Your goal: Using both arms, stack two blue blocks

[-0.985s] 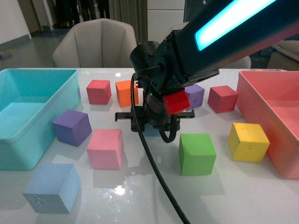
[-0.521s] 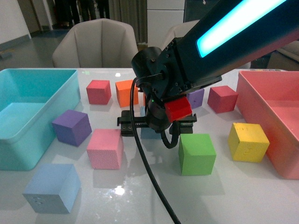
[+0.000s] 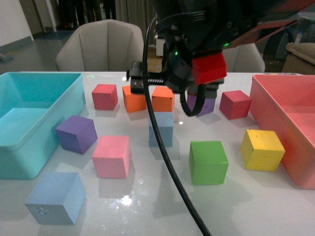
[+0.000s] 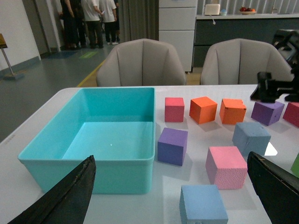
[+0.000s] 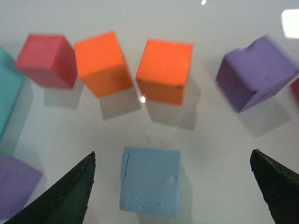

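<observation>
One blue block (image 3: 161, 129) sits flat on the white table (image 3: 147, 211) about halfway across. It is just in front of an orange cube (image 3: 163, 100), with the pink cube (image 3: 111, 156) nearer the camera on its left and the green cube (image 3: 208, 162) nearer on its right. The second blue block (image 3: 55, 196) stands well apart from it, near the table's front edge on the left. It is in front of the pink cube and close to the near corner of the turquoise bin (image 3: 29, 157) (tiny pinholes dot its front face). Neither block rests on the other.

The right gripper (image 5: 173, 152) hangs above the mid-table block. Its black fingers (image 5: 65, 196) are spread wide to either side and touch nothing, and the right wrist view looks down on the block's top face between them. In the front view the right arm (image 3: 197, 29) fills the upper middle, with a red part (image 3: 209, 68) on it. A black cable (image 3: 167, 162) trails across the table toward the camera.

The left gripper (image 4: 171, 156) is likewise spread wide and holds nothing; its wrist view looks across the table at the bin and cubes.

Further out stand a second orange cube (image 3: 134, 98), a red cube (image 3: 105, 96), a purple cube (image 3: 76, 133), a yellow cube (image 3: 262, 149) and a dark red cube (image 3: 235, 104). The pink bin (image 3: 280, 113) is at the right edge.
</observation>
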### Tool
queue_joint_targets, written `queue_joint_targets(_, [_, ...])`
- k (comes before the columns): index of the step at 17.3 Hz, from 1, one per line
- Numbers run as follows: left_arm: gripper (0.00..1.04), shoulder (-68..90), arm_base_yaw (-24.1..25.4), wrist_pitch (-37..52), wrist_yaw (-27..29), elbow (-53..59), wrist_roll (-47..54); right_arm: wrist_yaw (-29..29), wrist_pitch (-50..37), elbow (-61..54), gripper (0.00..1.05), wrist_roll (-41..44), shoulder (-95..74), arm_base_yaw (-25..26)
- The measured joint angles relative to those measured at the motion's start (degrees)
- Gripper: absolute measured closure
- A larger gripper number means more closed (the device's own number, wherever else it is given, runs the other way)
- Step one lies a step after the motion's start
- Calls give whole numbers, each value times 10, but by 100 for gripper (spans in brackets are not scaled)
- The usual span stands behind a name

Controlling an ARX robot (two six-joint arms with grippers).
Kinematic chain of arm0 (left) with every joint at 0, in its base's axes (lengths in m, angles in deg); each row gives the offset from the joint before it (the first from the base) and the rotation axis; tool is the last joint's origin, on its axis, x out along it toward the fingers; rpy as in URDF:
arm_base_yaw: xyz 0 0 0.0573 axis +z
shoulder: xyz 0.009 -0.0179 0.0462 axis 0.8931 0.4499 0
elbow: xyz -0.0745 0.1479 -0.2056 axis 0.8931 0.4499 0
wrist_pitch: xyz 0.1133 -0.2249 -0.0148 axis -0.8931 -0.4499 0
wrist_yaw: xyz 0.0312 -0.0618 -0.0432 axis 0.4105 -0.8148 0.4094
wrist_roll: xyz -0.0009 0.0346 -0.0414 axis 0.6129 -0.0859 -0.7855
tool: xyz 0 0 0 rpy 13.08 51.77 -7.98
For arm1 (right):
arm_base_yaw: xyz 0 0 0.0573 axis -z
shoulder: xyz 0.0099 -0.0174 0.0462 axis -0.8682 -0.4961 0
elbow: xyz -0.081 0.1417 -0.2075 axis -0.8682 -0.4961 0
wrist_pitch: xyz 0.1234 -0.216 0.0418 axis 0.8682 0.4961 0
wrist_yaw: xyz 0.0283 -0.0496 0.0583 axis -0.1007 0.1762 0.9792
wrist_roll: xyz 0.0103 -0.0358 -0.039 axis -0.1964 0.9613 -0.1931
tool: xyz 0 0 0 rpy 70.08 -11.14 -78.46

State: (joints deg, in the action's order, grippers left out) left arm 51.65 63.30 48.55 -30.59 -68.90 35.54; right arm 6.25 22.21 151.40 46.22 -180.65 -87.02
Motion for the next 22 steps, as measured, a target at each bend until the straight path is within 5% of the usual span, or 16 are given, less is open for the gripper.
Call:
queue_joint_targets(4, [7, 0, 0, 0, 0, 0, 0, -58, -96, -129, 6, 5, 127, 61])
queue_joint_targets(6, [7, 0, 0, 0, 0, 0, 0, -52, -404, -304, 26, 96, 154, 99])
queue_joint_targets(8, [7, 0, 0, 0, 0, 0, 0, -9, -591, -494, 52, 173, 268, 143])
queue_joint_targets(12, [7, 0, 0, 0, 0, 0, 0, 49, -566, -735, 103, 200, 555, 202])
queue_joint_targets(22, [7, 0, 0, 0, 0, 0, 0, 95, -551, -850, 103, 199, 687, 245])
